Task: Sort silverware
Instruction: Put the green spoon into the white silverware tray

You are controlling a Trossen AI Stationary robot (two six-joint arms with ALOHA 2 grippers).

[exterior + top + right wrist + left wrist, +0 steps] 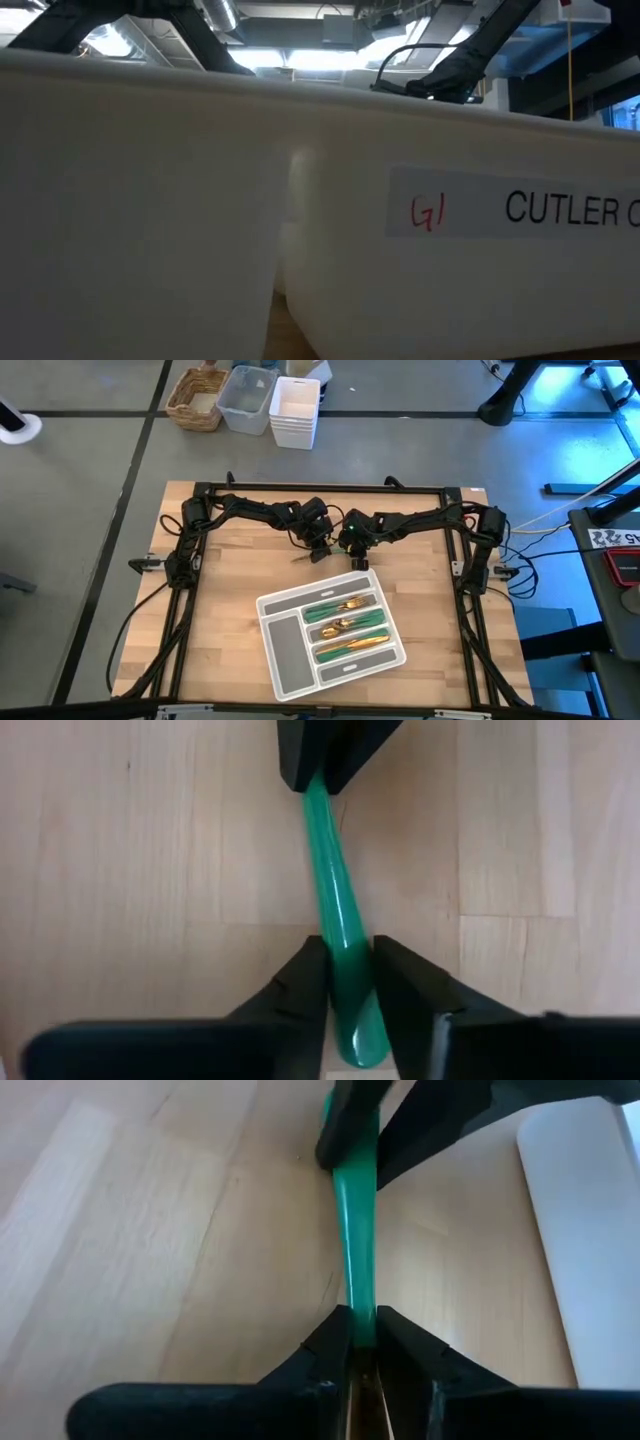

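From above, the left gripper [322,546] and right gripper [350,540] meet nose to nose just above the centre of the pale wooden table [230,580], while the grey compartmented plastic tray [290,645] at lower centre holds gold-headed, green-handled silverware [345,625] in three slots. The low view is filled by a white plastic bin wall [200,200] lettered "CUTLER". In the left wrist view, its own fingers [330,1345] pinch one slim green-handled utensil [355,1260]; in the right wrist view, that arm's fingers [305,985] flank the same handle's rounded end, though contact is unclear.
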